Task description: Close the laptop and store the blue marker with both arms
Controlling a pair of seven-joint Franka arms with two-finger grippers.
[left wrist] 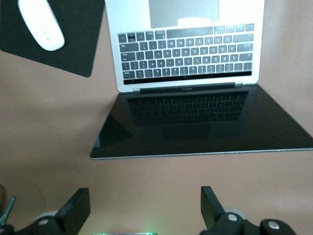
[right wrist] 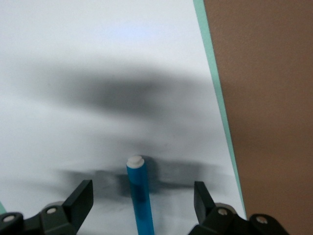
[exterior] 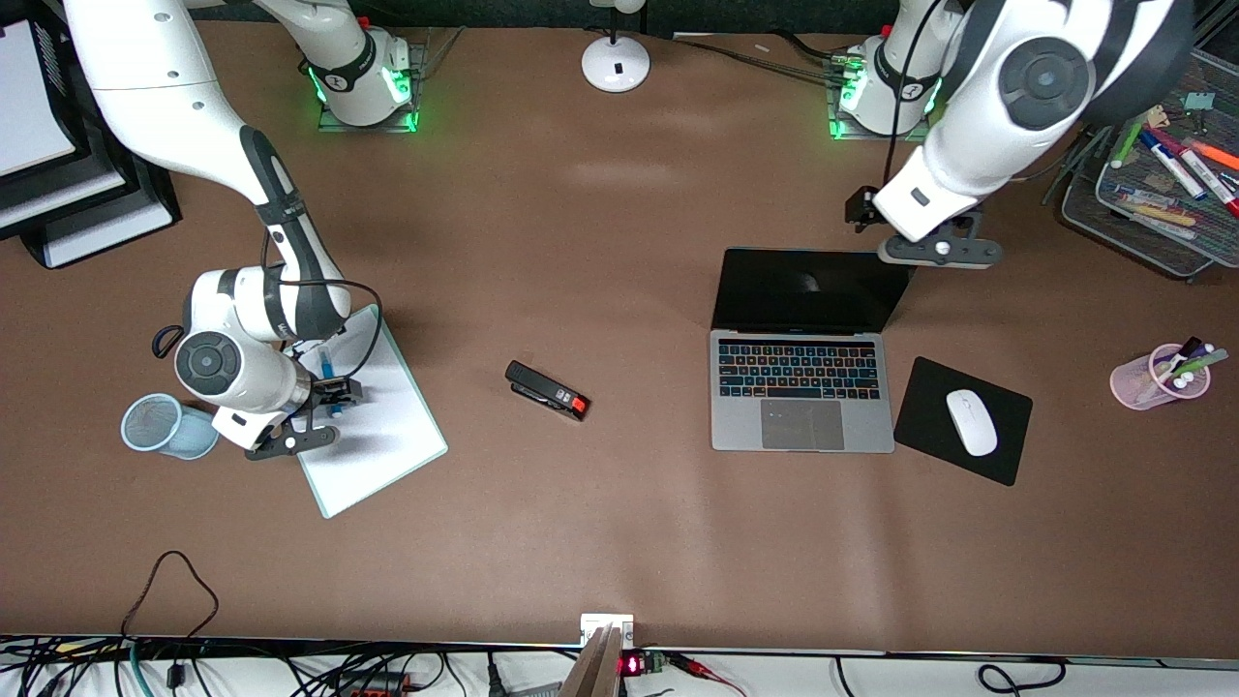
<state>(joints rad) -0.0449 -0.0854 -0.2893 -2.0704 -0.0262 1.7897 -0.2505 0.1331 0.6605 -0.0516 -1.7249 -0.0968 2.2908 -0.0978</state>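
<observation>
Brown worktop (exterior: 600, 242) carries everything. Two white arms reach in from their bases.

Laptop (exterior: 801, 387) sits open toward the left arm's end of the worktop, black screen tilted back, keyboard and trackpad facing up. Beside it, a black mouse pad (exterior: 929, 397) with a white mouse (exterior: 971, 422) on it. Left gripper (exterior: 934, 250) hangs just above the screen's top edge at its corner. In the left wrist view the left gripper (left wrist: 144, 213) has its fingers (left wrist: 76, 210) spread wide, nothing between them, the screen's edge apart from them.

White board with a teal rim (exterior: 382, 426) lies toward the right arm's end of the worktop. Blue marker (exterior: 329, 373) lies on it. Right gripper (exterior: 324, 402) is down over the board. In the right wrist view the right gripper (right wrist: 143, 205) is wide open and straddles the blue marker (right wrist: 139, 196), white end pointing away from the wrist; the fingers (right wrist: 80, 198) stand clear of the barrel on both sides, not touching it.

A pale blue mesh cup (exterior: 165, 426) stands upright just beside the right gripper. A black stapler (exterior: 547, 390) with a red end lies between board and laptop.
</observation>
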